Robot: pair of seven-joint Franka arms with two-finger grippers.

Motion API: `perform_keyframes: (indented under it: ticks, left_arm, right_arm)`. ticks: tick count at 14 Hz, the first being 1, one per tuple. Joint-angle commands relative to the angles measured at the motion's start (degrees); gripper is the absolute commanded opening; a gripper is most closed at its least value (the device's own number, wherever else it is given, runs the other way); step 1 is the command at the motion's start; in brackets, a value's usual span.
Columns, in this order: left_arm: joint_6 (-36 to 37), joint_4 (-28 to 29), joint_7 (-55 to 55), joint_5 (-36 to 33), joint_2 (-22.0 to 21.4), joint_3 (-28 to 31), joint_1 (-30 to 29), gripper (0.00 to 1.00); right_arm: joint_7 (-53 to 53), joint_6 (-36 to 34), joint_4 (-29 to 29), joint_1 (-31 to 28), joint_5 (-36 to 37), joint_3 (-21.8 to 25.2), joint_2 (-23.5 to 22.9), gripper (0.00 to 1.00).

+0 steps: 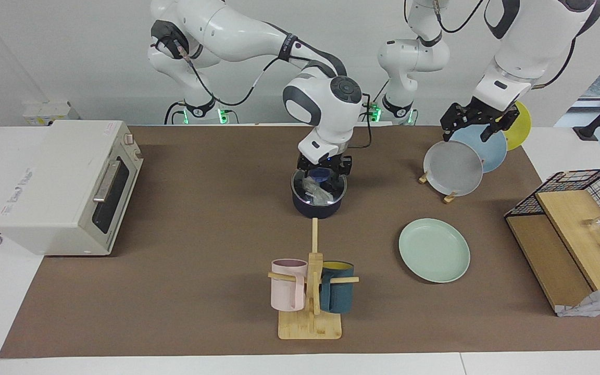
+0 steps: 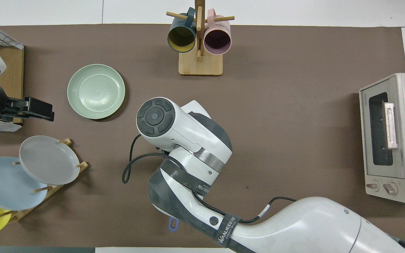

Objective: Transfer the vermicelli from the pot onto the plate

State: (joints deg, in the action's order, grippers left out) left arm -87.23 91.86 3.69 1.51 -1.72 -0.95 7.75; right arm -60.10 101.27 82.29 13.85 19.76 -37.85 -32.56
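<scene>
**Right gripper at the pot's lid, over its knob**

The right gripper (image 1: pixel 323 176) is at the lid on top of the pot (image 1: pixel 319 204) at mid-surface, its fingers around the blue knob of the glass lid; I cannot tell whether they grip it. The mint-green plate (image 1: pixel 434 250) lies bare, farther from the robots, toward the left arm's end. The left gripper (image 1: pixel 476 125) waits over the plate rack (image 1: pixel 451 195), fingers spread wide, holding nothing.

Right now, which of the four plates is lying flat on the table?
The mint-green plate. It lies flat on the brown mat, while the grey plate, light blue plate and yellow plate stand tilted in the wooden rack.
</scene>
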Motion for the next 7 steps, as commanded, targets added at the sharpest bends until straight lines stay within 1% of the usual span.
perform_keyframes:
  ticks: [1,3,4,6,7]
  left_arm:
    - [0.9,-0.2,-0.3,-0.8,-0.6,-0.5,-0.8,1.00]
    - [0.8,-0.2,-0.3,-0.8,-0.6,-0.5,-0.8,1.00]
    - [0.8,-0.2,-0.3,-0.8,-0.6,-0.5,-0.8,1.00]
    - [0.8,-0.2,-0.3,-0.8,-0.6,-0.5,-0.8,1.00]
    - [0.8,-0.2,-0.3,-0.8,-0.6,-0.5,-0.8,1.00]
  right_arm:
    - [0.6,1.5,2.9,-1.5,1.2,-1.3,1.6,0.86]
    - [0.4,1.6,3.1,-1.6,1.2,-1.9,1.6,0.81]
    - [0.4,1.6,3.1,-1.6,1.2,-1.9,1.6,0.77]
    - [0.4,1.6,3.0,-1.6,1.2,-1.9,1.5,0.65]
    - [0.3,1.6,2.9,-1.5,1.3,-1.9,1.5,0.62]
